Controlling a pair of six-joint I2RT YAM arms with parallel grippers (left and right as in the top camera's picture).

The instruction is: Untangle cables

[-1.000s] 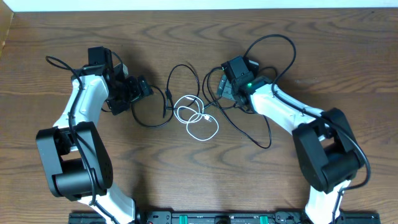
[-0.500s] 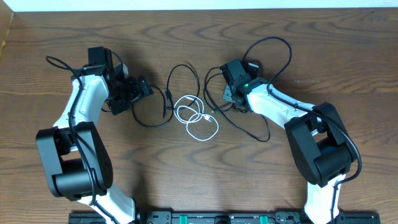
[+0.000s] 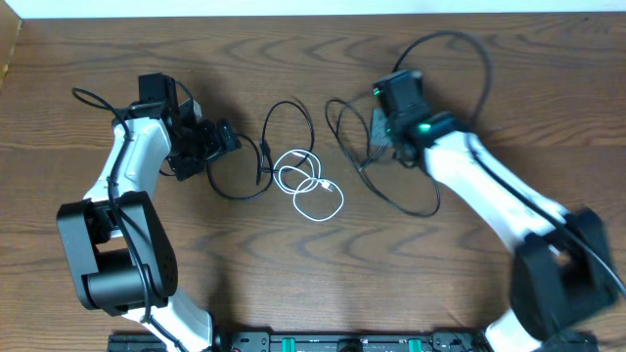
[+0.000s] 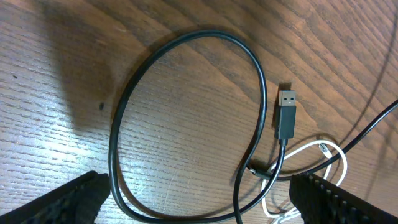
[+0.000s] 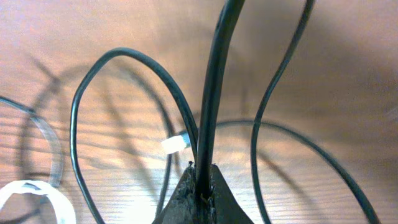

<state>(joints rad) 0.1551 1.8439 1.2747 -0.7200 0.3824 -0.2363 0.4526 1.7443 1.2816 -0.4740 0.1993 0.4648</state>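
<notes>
Item: three cables on a wooden table (image 3: 196, 293), no lettering legible on any of them. White cable (image 3: 298, 178): short, coiled in loose overlapping loops at mid-table, taken here as the reference. Left black cable (image 4: 118, 124): one large open loop flat on the wood to the left of the white cable, its tail crossing into the white coil; black USB plug (image 4: 286, 115) with a metal tip lying on the table just above that coil in the left wrist view. Right black cable (image 5: 214, 93): wide loose loops to the right of the white cable, near it; one strand rises steeply off the table. Right gripper (image 5: 202, 190): fingertips pinched tight on that rising strand, to the right of the white cable. Left gripper (image 4: 196, 193): fingers spread wide, holding nothing, poised above the left black cable's loop, to the left of the white cable.
</notes>
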